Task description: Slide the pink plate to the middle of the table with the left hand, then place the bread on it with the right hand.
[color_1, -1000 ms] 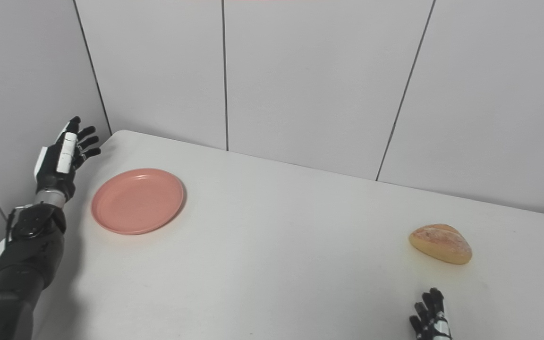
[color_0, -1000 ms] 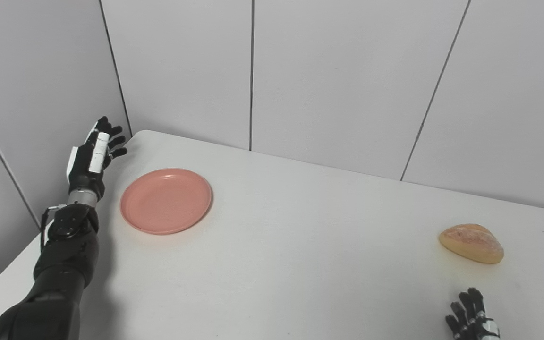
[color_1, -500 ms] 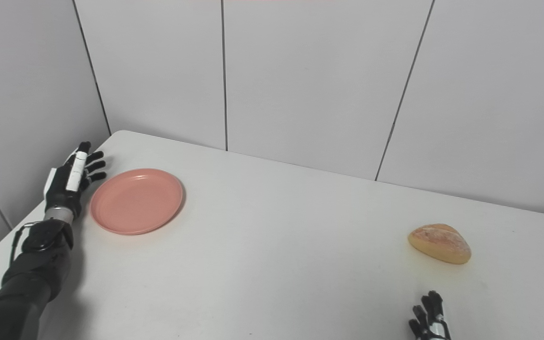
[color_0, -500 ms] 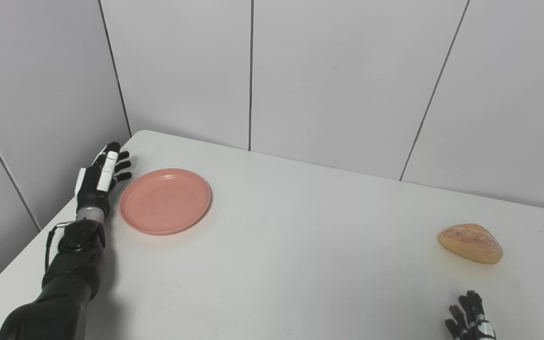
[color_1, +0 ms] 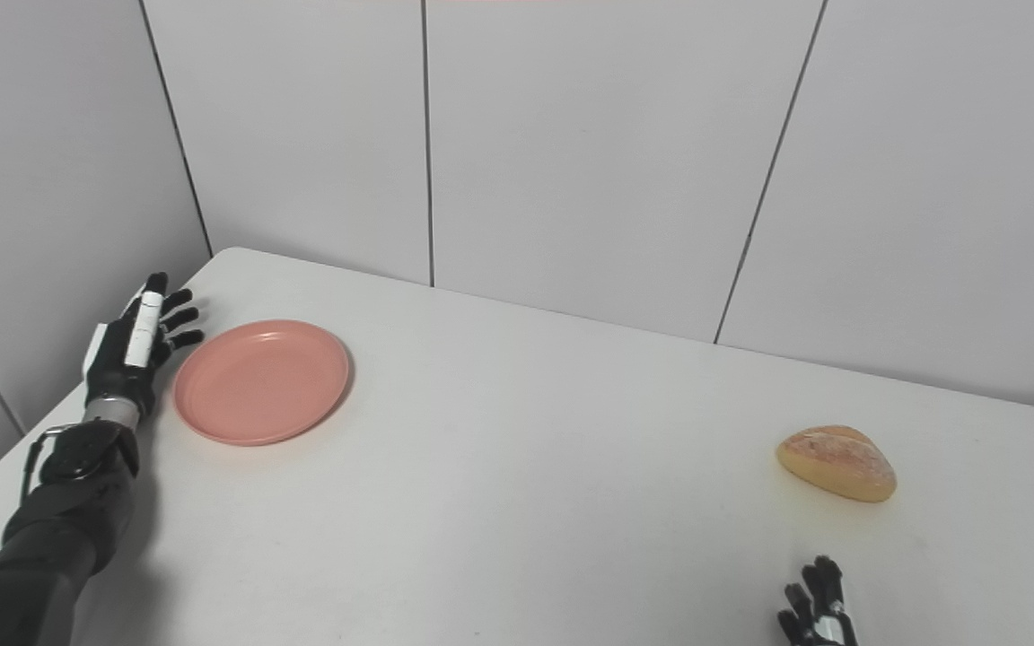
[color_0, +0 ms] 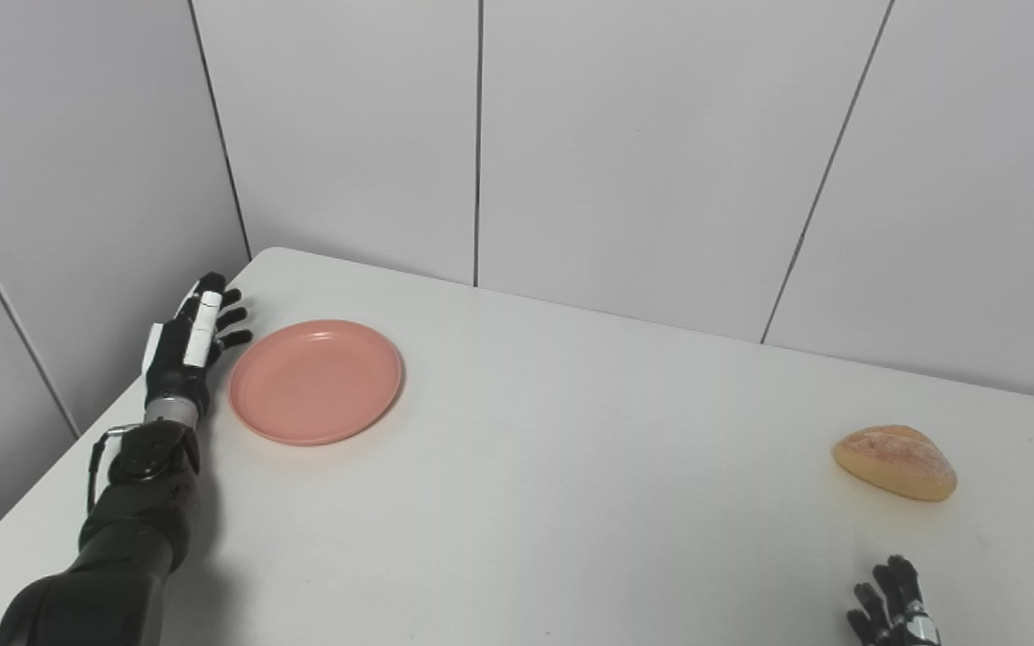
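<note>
Left eye view: left hand point(color_0: 187, 345), fingers spread and empty, sits just left of the plate point(color_0: 316, 381); table centre lies rightward. Right hand's point(color_0: 894, 610) fingers unclear.

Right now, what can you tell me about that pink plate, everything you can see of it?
The pink plate is round and shallow, salmon pink with a raised rim, and looks like smooth plastic. It is empty and lies flat on the white table, toward the far left corner. The left hand sits open just beside its left edge; whether they touch is unclear. The bread lies far off to the right.
</note>
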